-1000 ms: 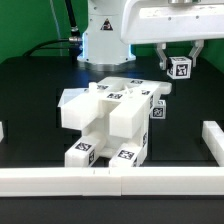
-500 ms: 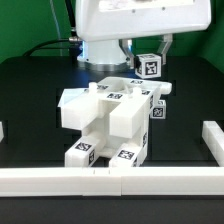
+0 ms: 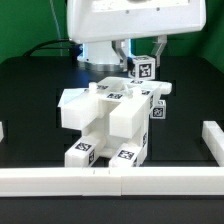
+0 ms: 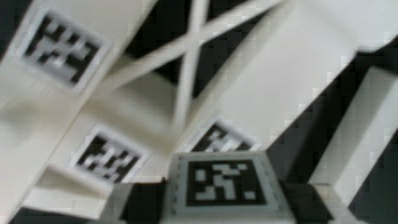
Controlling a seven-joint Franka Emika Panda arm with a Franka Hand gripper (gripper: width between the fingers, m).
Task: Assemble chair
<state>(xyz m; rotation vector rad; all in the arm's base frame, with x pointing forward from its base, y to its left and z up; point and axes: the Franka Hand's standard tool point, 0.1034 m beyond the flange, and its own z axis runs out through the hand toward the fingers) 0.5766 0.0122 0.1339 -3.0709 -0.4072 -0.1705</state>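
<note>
The partly built white chair [image 3: 110,120] stands in the middle of the black table, a blocky body with tagged legs and flat pieces. My gripper [image 3: 143,66] is shut on a small white tagged chair part [image 3: 144,68] and holds it just above the chair's back right corner. In the wrist view the held part [image 4: 221,184] fills the near edge between my two dark fingers [image 4: 143,196], with the chair's tagged white pieces [image 4: 107,110] close below. The arm's white housing hides the gripper's upper part in the exterior view.
Long white border rails run along the front edge [image 3: 110,182] and at the exterior view's right [image 3: 214,142]. The robot's white base [image 3: 100,52] stands behind the chair. A small tagged piece [image 3: 160,110] sits at the chair's right side.
My gripper has carried the small tagged part toward the exterior view's left, from the far right to just above the chair's back right corner.
</note>
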